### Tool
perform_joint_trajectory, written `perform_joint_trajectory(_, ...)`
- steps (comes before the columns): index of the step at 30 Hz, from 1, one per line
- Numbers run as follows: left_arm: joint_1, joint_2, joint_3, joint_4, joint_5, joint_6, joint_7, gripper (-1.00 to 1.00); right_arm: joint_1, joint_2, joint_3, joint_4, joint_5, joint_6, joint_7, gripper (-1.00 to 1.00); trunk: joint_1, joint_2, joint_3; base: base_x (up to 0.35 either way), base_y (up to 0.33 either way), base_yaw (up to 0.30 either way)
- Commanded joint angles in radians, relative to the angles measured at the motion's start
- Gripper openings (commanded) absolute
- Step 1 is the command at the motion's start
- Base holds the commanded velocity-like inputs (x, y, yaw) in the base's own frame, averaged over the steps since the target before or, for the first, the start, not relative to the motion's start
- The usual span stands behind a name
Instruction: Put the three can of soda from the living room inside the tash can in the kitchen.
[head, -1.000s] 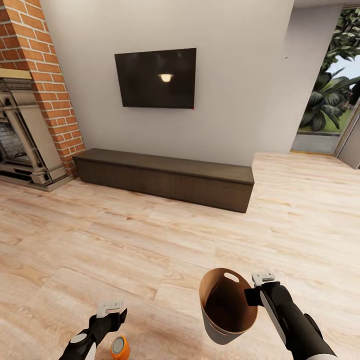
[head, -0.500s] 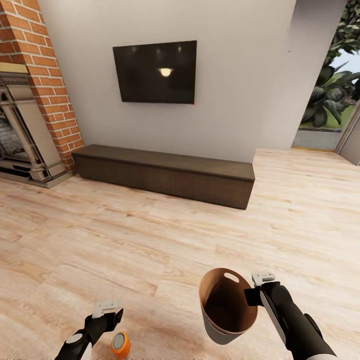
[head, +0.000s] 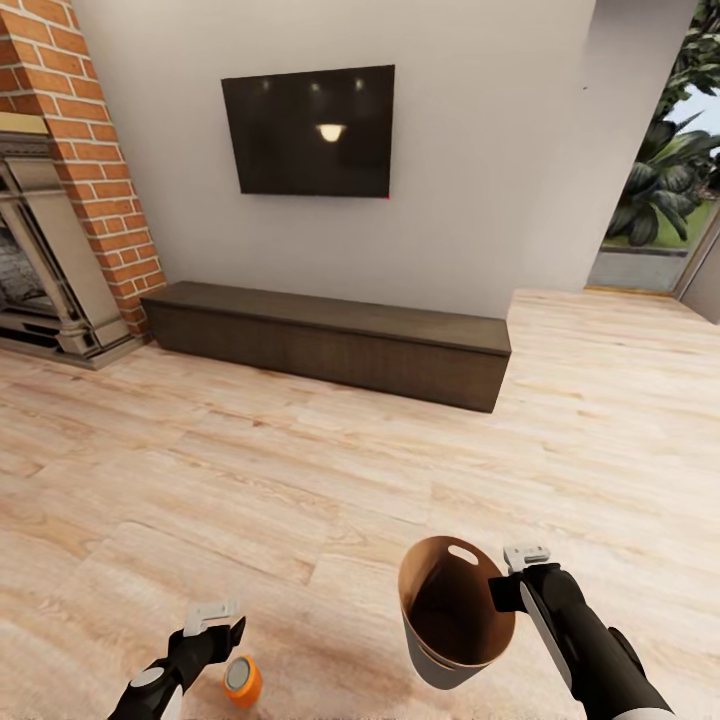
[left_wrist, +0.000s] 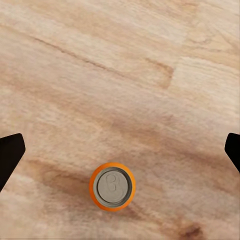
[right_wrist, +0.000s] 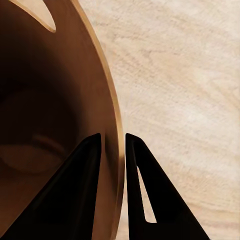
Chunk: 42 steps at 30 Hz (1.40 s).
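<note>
The left gripper (head: 215, 615) has its jaws spread wide apart, holding nothing; in the left wrist view its two dark fingertips (left_wrist: 10, 155) sit at opposite edges with bare floor between them. The right gripper (head: 520, 562) has its jaws pinched closed on the rim of the trash can (head: 440, 640), one finger inside the wall and one outside, as the right wrist view shows (right_wrist: 112, 145).

At far left stands a red brick fireplace (head: 60, 200) with a pale stone surround. Low at the left, an orange soda can (head: 242, 681) stands upright on the light wood floor (head: 300, 480), just beside the left gripper and below it, not touched by it. From the left wrist view the can's silvery top (left_wrist: 112, 186) faces the camera, between the open fingers.

On the pale wall (head: 480, 150) in the middle hangs a dark television (head: 308, 131), above a long, low dark wood cabinet (head: 330, 342).

Right of centre, the tan-brown trash can hangs tilted from the right gripper, its darker inside and oval hand slot (head: 462, 552) visible. At far right, a doorway opens onto green plants (head: 665, 190).
</note>
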Motion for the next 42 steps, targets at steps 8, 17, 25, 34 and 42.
perform_joint_trajectory(8, 0.000, 0.000, 0.022, 0.000, 0.000, 0.000, 0.000, 1.00, 0.000, 0.000, 0.000, 0.000, -0.013, 0.000, 0.005, -1.00, 0.000, 0.000, -0.013, 0.000, 0.000, 0.000)
perform_joint_trajectory(17, 0.000, 0.000, 0.038, 0.000, 0.000, -0.011, -0.001, 1.00, 0.000, 0.000, -0.002, -0.011, -0.014, 0.001, 0.008, -1.00, 0.000, 0.000, -0.027, 0.000, 0.000, 0.000)
perform_joint_trajectory(25, 0.000, 0.000, 0.039, 0.001, 0.000, -0.019, -0.002, 1.00, 0.000, 0.000, -0.003, -0.014, -0.014, 0.001, 0.009, -1.00, 0.000, 0.000, -0.040, 0.000, 0.000, 0.000)
perform_joint_trajectory(34, 0.000, 0.000, 0.039, 0.001, 0.000, -0.020, -0.002, 1.00, 0.000, 0.000, -0.003, -0.014, -0.014, 0.001, 0.009, -1.00, 0.000, 0.000, -0.055, 0.000, 0.000, 0.000)
perform_joint_trajectory(42, 0.000, 0.000, 0.039, 0.001, 0.000, -0.020, -0.002, 1.00, 0.000, 0.001, -0.003, -0.014, -0.014, 0.001, 0.009, -1.00, 0.023, -0.042, -0.086, 0.000, 0.000, 0.000)
